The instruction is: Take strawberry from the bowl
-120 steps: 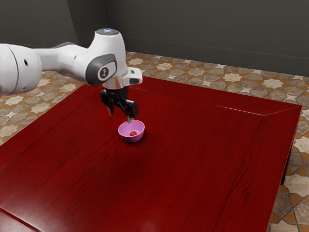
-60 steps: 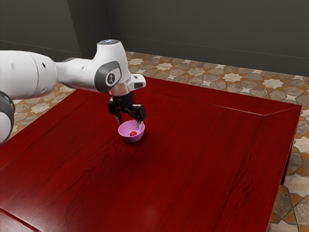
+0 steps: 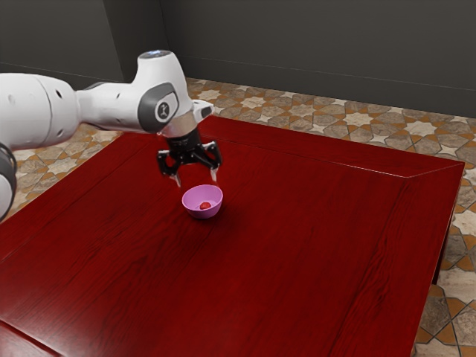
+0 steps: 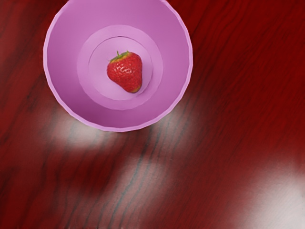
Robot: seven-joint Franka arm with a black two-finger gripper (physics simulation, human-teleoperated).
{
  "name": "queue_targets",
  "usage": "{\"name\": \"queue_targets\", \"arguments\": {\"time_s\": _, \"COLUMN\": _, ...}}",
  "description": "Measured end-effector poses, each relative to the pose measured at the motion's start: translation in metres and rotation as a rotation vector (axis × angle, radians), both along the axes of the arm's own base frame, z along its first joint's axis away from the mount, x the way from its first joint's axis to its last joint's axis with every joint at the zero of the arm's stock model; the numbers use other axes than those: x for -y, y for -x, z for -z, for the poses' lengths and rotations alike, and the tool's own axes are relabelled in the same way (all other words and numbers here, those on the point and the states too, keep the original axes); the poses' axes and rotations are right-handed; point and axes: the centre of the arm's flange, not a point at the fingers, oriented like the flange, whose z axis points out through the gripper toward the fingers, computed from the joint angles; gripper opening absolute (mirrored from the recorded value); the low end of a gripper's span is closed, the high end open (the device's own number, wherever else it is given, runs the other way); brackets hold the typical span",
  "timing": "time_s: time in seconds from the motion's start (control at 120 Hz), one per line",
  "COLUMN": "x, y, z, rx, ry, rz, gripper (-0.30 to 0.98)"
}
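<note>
Strawberry [image 4: 126, 71] lies on its side in the bottom of the bowl [image 4: 174, 55], its red, seed-pitted skin glossy, its plump body narrowing from a ragged green leaf cap to a blunt, paler tip. The bowl is round and smooth, pinkish purple, with curved walls flaring up from stepped rings in its base to a thin rim that looks slightly faceted. It stands upright on the desk [image 3: 297, 245], well in from the edges and well apart from the far corner at the exterior view's right. Just above and behind the bowl in the exterior view hangs the claw [image 3: 195, 179], black and jointed, its fingers spread apart with nothing between them and its pale, slender tips pointing down, higher than the rim. Above it is the arm [image 3: 123, 108], made of smooth white rounded shells with dark grey bands, coming in from the exterior view's left. The desk has a deep red, polished wooden top, streaked with dark wavy grain and catching cloudy white reflections; straight seams run along its borders. Beyond its far edge spreads the floor [image 3: 446, 320], laid with star-patterned tiles in stony beige, grey and orange-brown. Farthest off rises a plain, matte, dark grey wall [image 3: 312, 44].
</note>
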Motion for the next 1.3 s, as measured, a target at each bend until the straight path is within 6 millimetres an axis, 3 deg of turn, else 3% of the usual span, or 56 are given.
{"name": "queue_targets", "arguments": {"time_s": 0.083, "x": 0.000, "y": -0.001, "z": 0.002, "rx": -0.005, "ry": -0.004, "rz": -0.064, "gripper": 0.51}}
{"name": "queue_targets", "arguments": {"time_s": 0.15, "x": -0.006, "y": -0.002, "z": 0.015, "rx": -0.022, "ry": -0.010, "rz": -0.116, "gripper": 0.44}}
{"name": "queue_targets", "arguments": {"time_s": 0.35, "x": -0.014, "y": -0.014, "z": 0.042, "rx": -0.030, "ry": -0.021, "rz": -0.234, "gripper": 0.35}}
{"name": "queue_targets", "arguments": {"time_s": 0.6, "x": -0.028, "y": -0.041, "z": 0.063, "rx": -0.008, "ry": -0.033, "rz": -0.330, "gripper": 0.32}}
{"name": "queue_targets", "arguments": {"time_s": 0.733, "x": -0.038, "y": -0.045, "z": 0.078, "rx": -0.018, "ry": -0.039, "rz": -0.358, "gripper": 0.32}}
{"name": "queue_targets", "arguments": {"time_s": 1.3, "x": -0.039, "y": -0.063, "z": 0.098, "rx": 0.032, "ry": -0.056, "rz": -0.268, "gripper": 0.33}}
